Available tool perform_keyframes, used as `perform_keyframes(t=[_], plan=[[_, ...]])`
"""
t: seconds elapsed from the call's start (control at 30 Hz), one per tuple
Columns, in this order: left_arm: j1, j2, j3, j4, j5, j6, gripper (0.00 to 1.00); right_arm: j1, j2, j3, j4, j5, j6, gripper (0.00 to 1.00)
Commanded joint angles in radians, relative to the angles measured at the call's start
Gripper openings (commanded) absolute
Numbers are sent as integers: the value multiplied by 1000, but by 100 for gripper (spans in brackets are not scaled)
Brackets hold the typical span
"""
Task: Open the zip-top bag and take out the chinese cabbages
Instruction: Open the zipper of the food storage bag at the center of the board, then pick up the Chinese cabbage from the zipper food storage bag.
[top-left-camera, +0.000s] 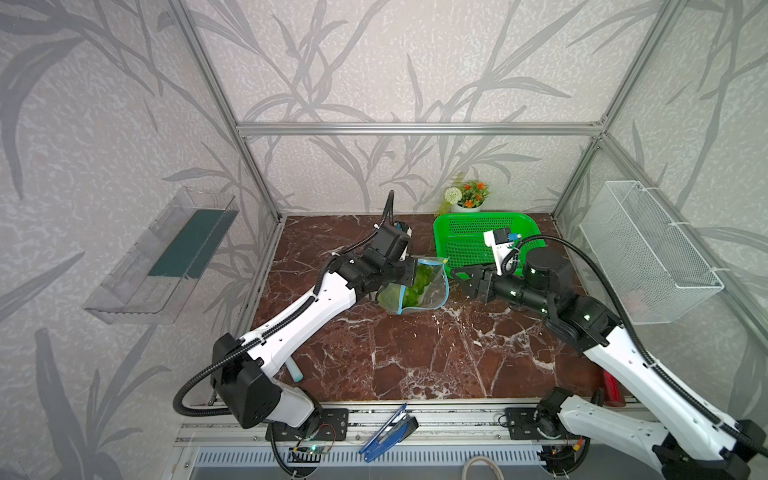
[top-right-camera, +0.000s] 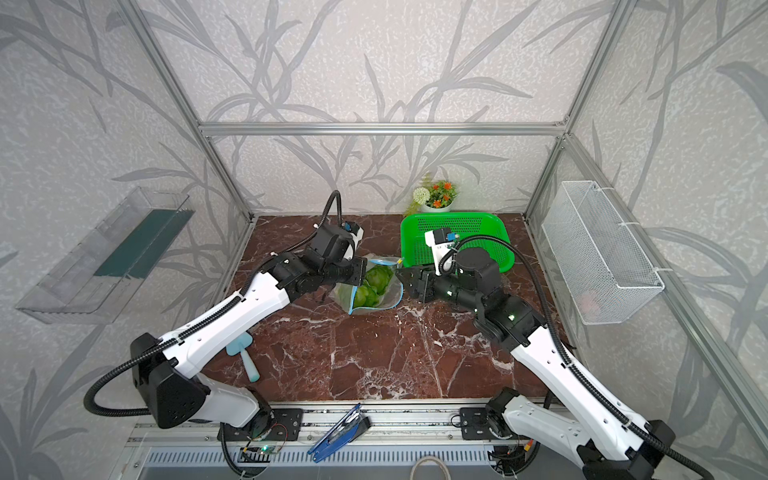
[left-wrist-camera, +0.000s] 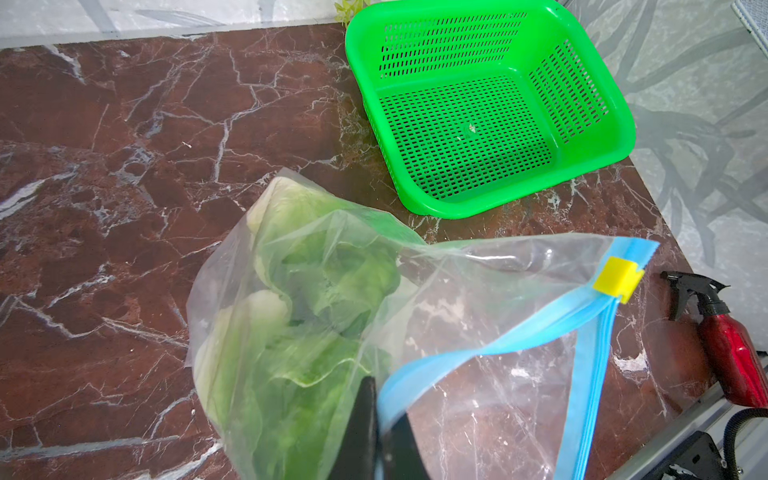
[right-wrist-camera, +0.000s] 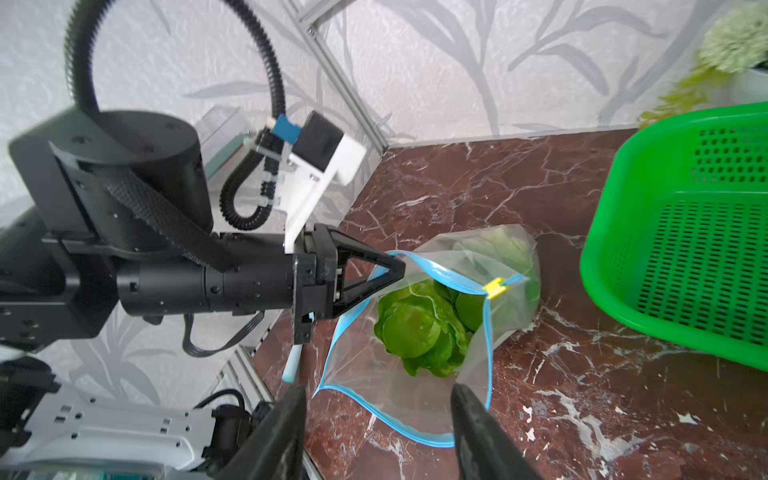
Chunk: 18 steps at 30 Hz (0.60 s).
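The zip-top bag (top-left-camera: 432, 291) lies on the marble table with its blue-edged mouth gaping toward my right arm. Its yellow slider (left-wrist-camera: 617, 278) sits at one end of the strip. Inside are the chinese cabbages (right-wrist-camera: 419, 328), green leaves toward the mouth and white bases deep in the bag (left-wrist-camera: 478, 353); both top views show them too (top-right-camera: 372, 286). My left gripper (left-wrist-camera: 380, 399) is shut on the blue zip strip at the mouth's left side (top-left-camera: 413, 270). My right gripper (right-wrist-camera: 376, 392) stands open just outside the mouth, with nothing between its fingers (top-left-camera: 455, 278).
An empty green perforated basket (top-left-camera: 444, 232) stands behind the bag, with a small potted plant (top-left-camera: 467, 197) beyond it. A red spray bottle (left-wrist-camera: 731, 353) lies at the front right and a light-blue brush (top-right-camera: 245, 357) under the left arm. A wire basket (top-left-camera: 648, 249) hangs on the right wall.
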<state>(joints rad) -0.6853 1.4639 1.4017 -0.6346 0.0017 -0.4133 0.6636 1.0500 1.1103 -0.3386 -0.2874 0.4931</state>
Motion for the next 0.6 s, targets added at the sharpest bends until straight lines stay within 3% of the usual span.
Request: perform_keyframes(t=[0.0, 0.4, 0.57], plan=[[-1, 3, 36, 0, -8, 1, 0, 43, 117, 12, -8, -72, -95, 53], [1, 10, 51, -4, -22, 3, 0, 101, 288, -73, 316, 9, -218, 47], [1, 15, 52, -1, -20, -8, 0, 109, 341, -47, 364, -8, -253, 47]])
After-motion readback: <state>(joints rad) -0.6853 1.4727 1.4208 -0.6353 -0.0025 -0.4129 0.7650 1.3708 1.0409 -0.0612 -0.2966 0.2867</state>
